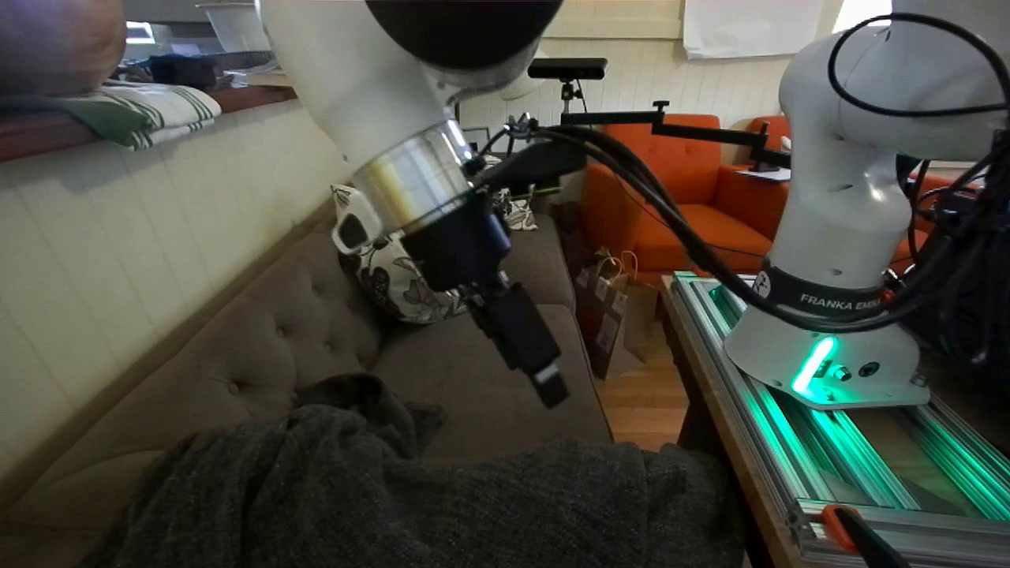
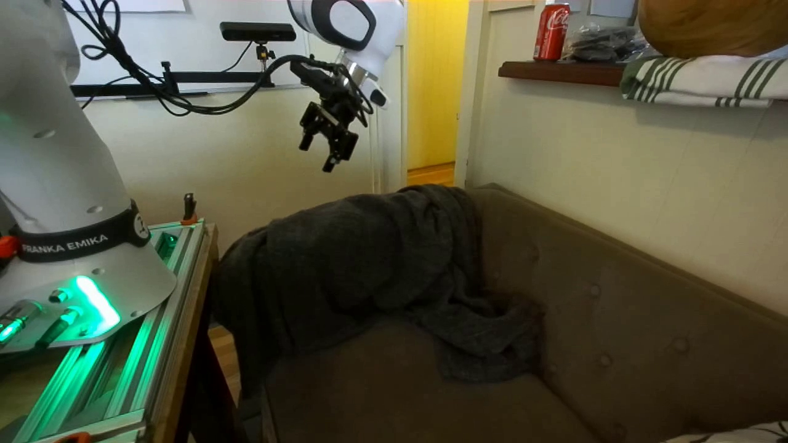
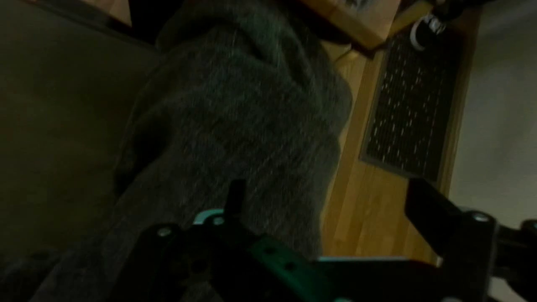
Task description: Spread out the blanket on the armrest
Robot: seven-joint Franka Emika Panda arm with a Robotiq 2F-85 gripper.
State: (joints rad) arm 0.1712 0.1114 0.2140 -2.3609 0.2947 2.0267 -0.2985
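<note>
The dark grey blanket [image 2: 363, 258] lies draped over the sofa's end, covering the armrest. One part of it trails in a bunched heap onto the seat and against the backrest. The blanket also fills the front of an exterior view [image 1: 442, 505] and the middle of the wrist view [image 3: 235, 126]. The armrest itself is hidden under the blanket; only its raised shape shows. My gripper [image 2: 317, 156] hangs in the air above the blanket, apart from it. In the wrist view, the gripper [image 3: 327, 191] is open with nothing between its fingers, over the blanket's outer edge and the floor.
The tufted sofa [image 2: 615, 320] runs along the wall, with patterned cushions [image 1: 402, 276] farther along. The robot's table [image 2: 184, 344] stands close beside the sofa. A shelf [image 2: 560, 72] holds a red can [image 2: 551, 32] and a folded striped cloth [image 2: 702, 80]. Paper bags [image 1: 619, 315] stand on the floor.
</note>
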